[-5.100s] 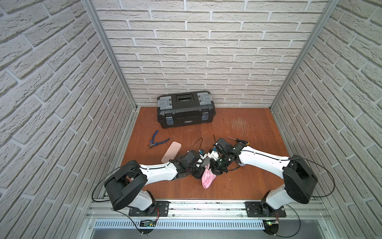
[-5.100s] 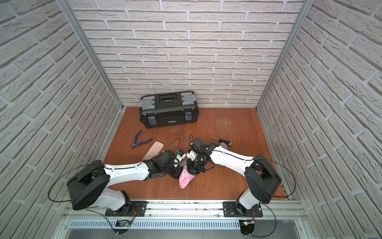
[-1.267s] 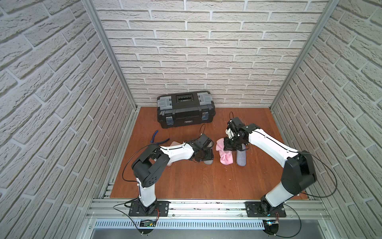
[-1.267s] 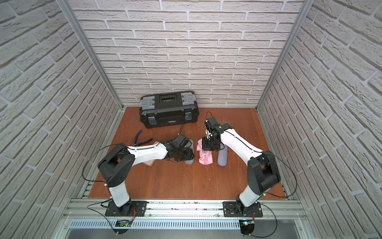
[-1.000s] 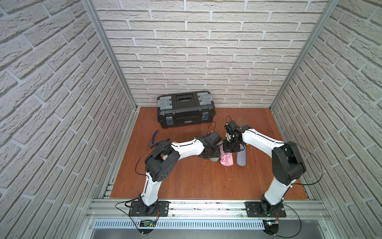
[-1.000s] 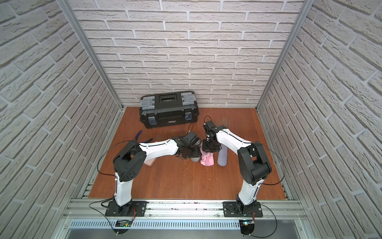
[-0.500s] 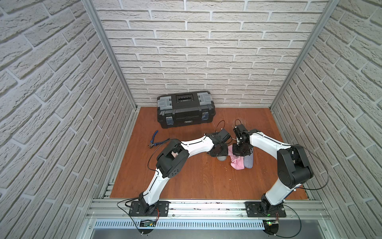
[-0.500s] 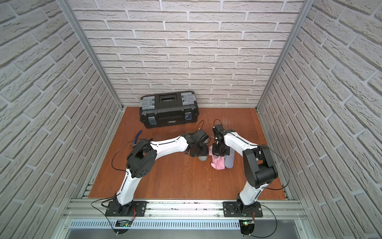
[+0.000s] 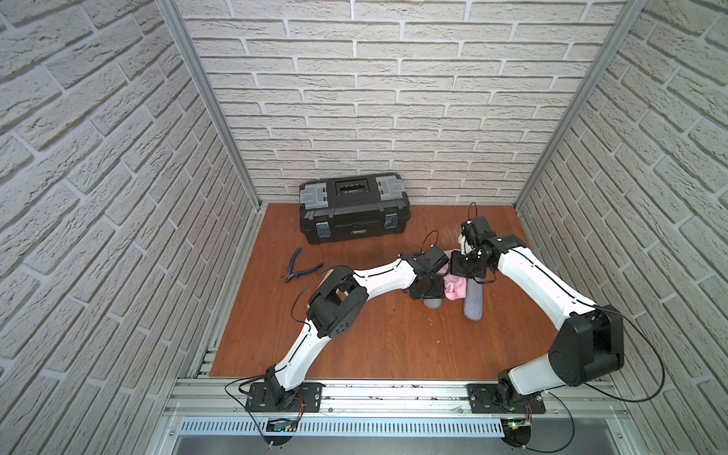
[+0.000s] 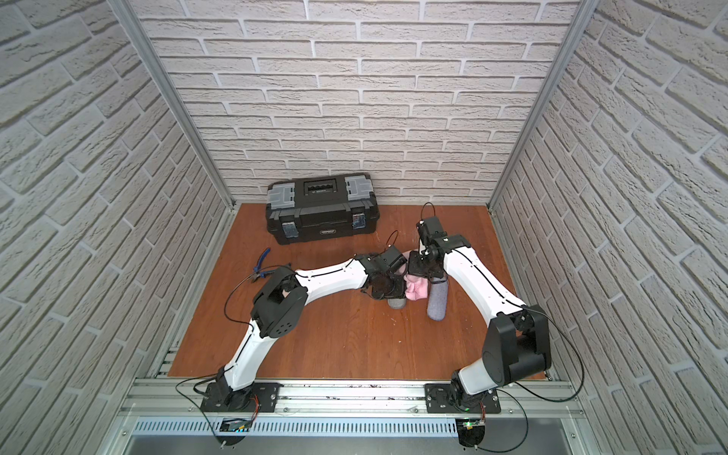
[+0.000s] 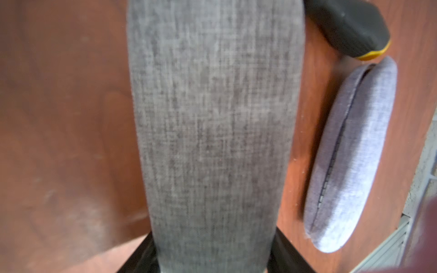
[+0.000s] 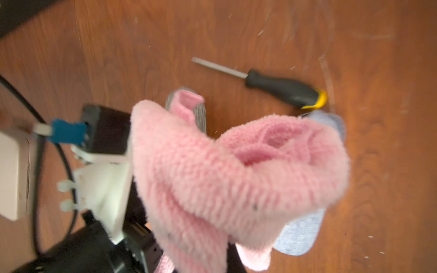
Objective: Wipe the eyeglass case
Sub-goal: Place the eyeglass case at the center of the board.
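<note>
No text, brand or number can be read here with certainty. The black toolbox, at about 11 o'clock from the middle of the wooden floor in both top views, has a short pale line of lettering on its front wall, between the two latches. It is too small to make out.

grey case is coarse woven cloth; pink cloth is fluffy terry; table is smooth wood.
</note>
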Available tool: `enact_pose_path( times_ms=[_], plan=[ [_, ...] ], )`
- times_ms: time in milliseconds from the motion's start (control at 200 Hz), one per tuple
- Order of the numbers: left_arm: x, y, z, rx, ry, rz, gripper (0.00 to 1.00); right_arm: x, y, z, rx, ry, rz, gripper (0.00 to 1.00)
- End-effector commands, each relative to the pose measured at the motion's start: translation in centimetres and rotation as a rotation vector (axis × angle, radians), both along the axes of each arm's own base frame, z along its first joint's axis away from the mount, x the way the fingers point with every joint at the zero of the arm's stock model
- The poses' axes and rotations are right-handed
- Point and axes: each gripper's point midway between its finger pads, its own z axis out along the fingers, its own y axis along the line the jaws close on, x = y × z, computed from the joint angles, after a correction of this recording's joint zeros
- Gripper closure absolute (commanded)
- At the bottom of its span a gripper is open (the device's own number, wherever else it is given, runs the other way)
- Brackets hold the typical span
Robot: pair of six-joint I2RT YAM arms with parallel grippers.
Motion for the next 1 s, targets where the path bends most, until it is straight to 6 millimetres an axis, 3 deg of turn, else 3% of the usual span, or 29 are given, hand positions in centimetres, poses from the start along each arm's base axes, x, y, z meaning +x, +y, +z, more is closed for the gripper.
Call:
enact_pose_path(
  times_ms=[0,150,400,605,855,990],
  plan=[
    [-3.1,1.1,-4.5,0.122,0.1,-0.055,0.83,-0.5,-2.8,1.2,-0.051,-0.018,-0.096,0.98],
    [-2.9,0.6,-4.5,0.118,0.097,-0.068,0.77,-0.7,-3.9,1.7,-0.048,-0.041,-0.125,0.98],
    [-3.1,0.3,-4.2,0.113,0.087,-0.094,0.46,-0.7,-3.8,1.5,-0.029,-0.036,-0.126,0.98],
    [-2.9,0.2,-3.6,0.093,0.064,-0.097,0.32,-0.6,-3.3,1.7,0.006,-0.051,-0.116,0.98],
    [-2.5,-0.2,-2.6,0.052,0.024,-0.108,0.22,-0.8,-3.3,1.5,0.005,-0.046,-0.113,0.98],
    [-2.0,-0.8,-1.0,-0.002,-0.032,-0.123,0.22,-0.7,-3.3,2.0,0.002,-0.056,-0.111,0.98]
  ],
)
